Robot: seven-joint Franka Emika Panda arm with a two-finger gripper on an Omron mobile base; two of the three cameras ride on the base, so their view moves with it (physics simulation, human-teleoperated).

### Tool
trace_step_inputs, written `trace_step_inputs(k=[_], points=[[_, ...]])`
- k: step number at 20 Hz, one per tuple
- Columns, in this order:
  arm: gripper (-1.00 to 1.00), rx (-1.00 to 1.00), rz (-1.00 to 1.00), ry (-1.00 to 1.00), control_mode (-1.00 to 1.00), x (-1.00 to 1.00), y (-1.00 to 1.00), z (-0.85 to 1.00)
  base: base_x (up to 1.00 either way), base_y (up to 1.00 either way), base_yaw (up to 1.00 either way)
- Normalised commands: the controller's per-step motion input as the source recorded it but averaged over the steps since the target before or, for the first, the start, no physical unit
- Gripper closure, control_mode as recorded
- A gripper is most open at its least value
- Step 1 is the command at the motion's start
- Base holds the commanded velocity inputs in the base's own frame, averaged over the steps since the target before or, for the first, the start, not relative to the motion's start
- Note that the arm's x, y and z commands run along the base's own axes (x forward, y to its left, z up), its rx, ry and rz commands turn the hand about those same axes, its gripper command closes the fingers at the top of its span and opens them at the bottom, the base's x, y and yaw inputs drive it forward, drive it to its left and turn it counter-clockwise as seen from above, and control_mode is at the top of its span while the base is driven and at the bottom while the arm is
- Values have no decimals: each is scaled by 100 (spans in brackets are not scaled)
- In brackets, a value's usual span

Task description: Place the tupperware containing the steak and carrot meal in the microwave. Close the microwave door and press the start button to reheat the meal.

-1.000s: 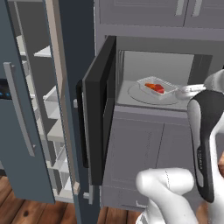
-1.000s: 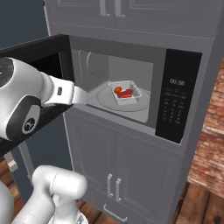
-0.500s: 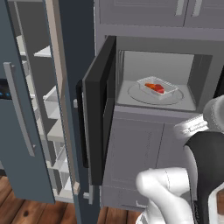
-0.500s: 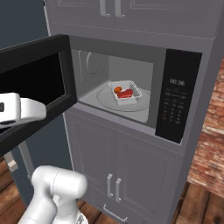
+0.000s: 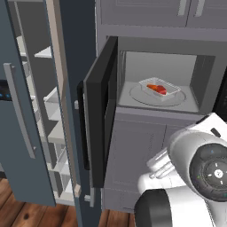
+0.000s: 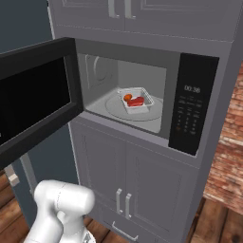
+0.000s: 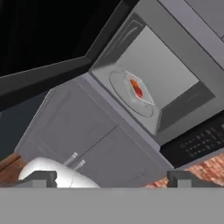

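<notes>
The microwave [image 5: 155, 48] stands open, its light grey cavity facing me. The clear tupperware [image 5: 160, 88] rests on the round turntable [image 6: 118, 110], with the steak and carrot meal [image 6: 134, 100] inside it as orange and red pieces. The black microwave door [image 5: 100, 115] is swung out to the left [image 6: 33, 95]. In the hand view my gripper [image 7: 111, 179] is open, its two dark fingertips [image 7: 39, 178] far apart with nothing between them. It hangs back in front of the oven, looking down at the tupperware [image 7: 138, 90] and well clear of it.
The black control panel [image 6: 191, 110] sits right of the cavity. Grey cabinet doors [image 6: 124, 190] lie below the oven. A tall blue-grey fridge stands open at the left, showing shelves [image 5: 53, 111] and its door [image 5: 17, 115]. A brick wall [image 6: 232, 142] is on the right.
My arm has pulled back from the front of the microwave. The tupperware has stayed on the turntable and the door has not moved.
</notes>
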Motion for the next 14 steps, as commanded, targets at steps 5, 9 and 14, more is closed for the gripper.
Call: trace_step_inputs(k=[5, 9, 14], points=[[-100, -36, 0, 0, -100, 0, 100, 10, 0, 0, 0], [-100, -37, 0, 0, -100, 0, 100, 1, 0, 0, 0], [-100, -33, 0, 0, -100, 6, 92, 0, 0, 0, 0]])
